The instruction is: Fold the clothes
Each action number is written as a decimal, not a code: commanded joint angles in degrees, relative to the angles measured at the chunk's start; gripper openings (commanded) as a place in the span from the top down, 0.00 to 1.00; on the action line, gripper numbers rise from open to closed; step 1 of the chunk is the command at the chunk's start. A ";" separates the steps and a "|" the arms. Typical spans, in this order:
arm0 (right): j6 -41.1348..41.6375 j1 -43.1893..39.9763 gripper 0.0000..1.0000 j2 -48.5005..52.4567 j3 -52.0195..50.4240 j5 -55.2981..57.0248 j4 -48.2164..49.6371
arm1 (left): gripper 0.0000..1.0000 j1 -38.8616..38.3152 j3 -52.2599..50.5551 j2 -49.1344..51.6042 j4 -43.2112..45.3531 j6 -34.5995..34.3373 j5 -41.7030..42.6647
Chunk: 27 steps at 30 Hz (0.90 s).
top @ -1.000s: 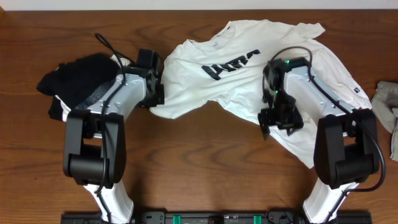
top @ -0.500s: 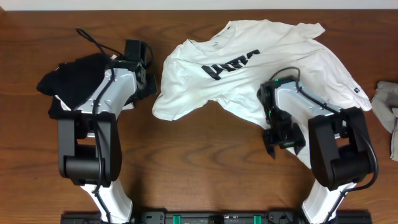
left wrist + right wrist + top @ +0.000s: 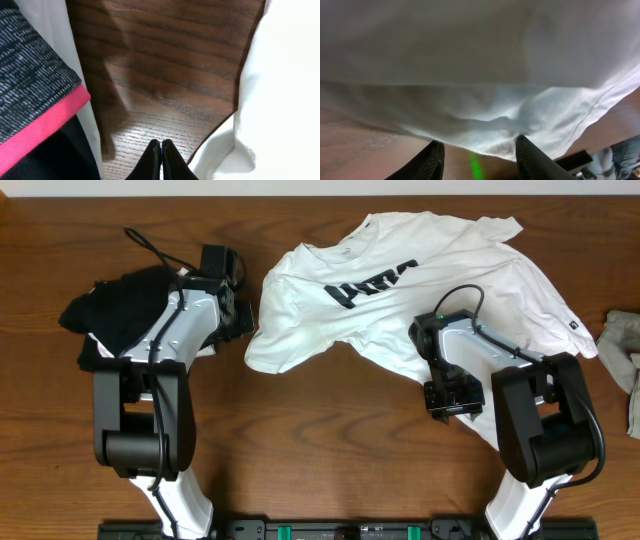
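Grabbing time — our right gripper [image 3: 479, 141], fingers apart at the T-shirt [image 3: 450, 250] hem, should pinch it next, we think; our left gripper [image 3: 161, 146] has fingers pressed together, empty.

you're looking at a dark brown wooden table [image 3: 330, 450] with streaky, darker grain. the large white short-sleeved cotton t-shirt [image 3: 450, 245] is plain white apart from its black block lettering [image 3: 350, 292]. by the table's left edge, the heap of black fabric garments [image 3: 125, 305] shows you a black-and-grey speckled knit band [image 3: 30, 75] edged with a pinkish-red stripe [image 3: 45, 125]. the small crumpled grey-beige cloth [image 3: 622, 340] lies at the right edge. the left arm [image 3: 180, 330] and right arm [image 3: 480, 350] are white and black, and a green light [image 3: 443, 317] glows on the right one.
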 commanded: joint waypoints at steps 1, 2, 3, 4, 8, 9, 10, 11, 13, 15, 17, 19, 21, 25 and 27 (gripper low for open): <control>1.44 1.68 0.57 -0.55 -0.46 0.52 2.71 | 0.94 0.09 1.31 -1.38 -0.26 -0.92 0.13; 1.51 1.81 0.59 -0.55 -0.81 0.52 3.30 | 0.94 0.09 1.31 -1.38 -0.28 -0.92 0.13; 1.97 1.90 0.62 -0.55 -1.20 0.57 3.76 | 0.94 0.09 1.31 -1.38 -0.28 -0.90 0.13; 2.86 1.90 0.66 -0.55 -1.95 0.79 4.44 | 0.94 0.09 1.31 -1.36 -0.33 -0.90 0.13; 3.87 1.90 0.84 -0.55 -4.15 2.08 5.53 | 0.94 0.09 1.31 -1.38 -0.74 -0.50 0.13; 3.87 1.90 0.88 -0.61 -4.15 2.99 5.07 | 0.94 0.09 1.31 -1.38 -0.81 -0.17 0.13; 3.85 1.92 0.91 -0.94 -4.11 3.69 4.72 | 0.94 0.09 1.31 -1.38 -0.83 -0.02 0.15; 3.85 1.90 0.94 -1.46 -4.04 4.20 4.39 | 0.94 0.09 1.31 -1.38 -0.85 -0.04 0.13; 3.80 1.90 0.98 -3.87 -3.54 4.04 3.74 | 0.94 0.09 1.31 -1.38 -0.94 -0.04 0.15; 3.76 1.95 0.98 -7.26 -2.71 3.82 2.67 | 0.94 0.07 1.31 -1.38 -1.33 -0.04 0.20; 2.19 1.95 0.98 -12.17 -1.81 3.39 2.40 | 0.94 0.07 1.31 -1.38 -1.66 0.00 1.62; 0.72 1.95 0.98 -17.64 -1.51 2.69 2.64 | 0.94 0.07 1.31 -1.38 -1.90 0.68 4.15; 0.52 1.92 0.99 -23.50 -1.51 2.58 3.10 | 0.94 0.02 1.31 -1.38 -2.19 0.92 6.47; 0.55 1.90 0.99 -32.46 -1.53 2.40 3.98 | 0.93 -0.11 1.31 -1.38 -3.54 1.53 12.22; 0.55 1.90 0.99 -35.15 -1.55 2.40 3.96 | 0.91 -0.52 1.31 -1.38 -4.17 2.89 15.26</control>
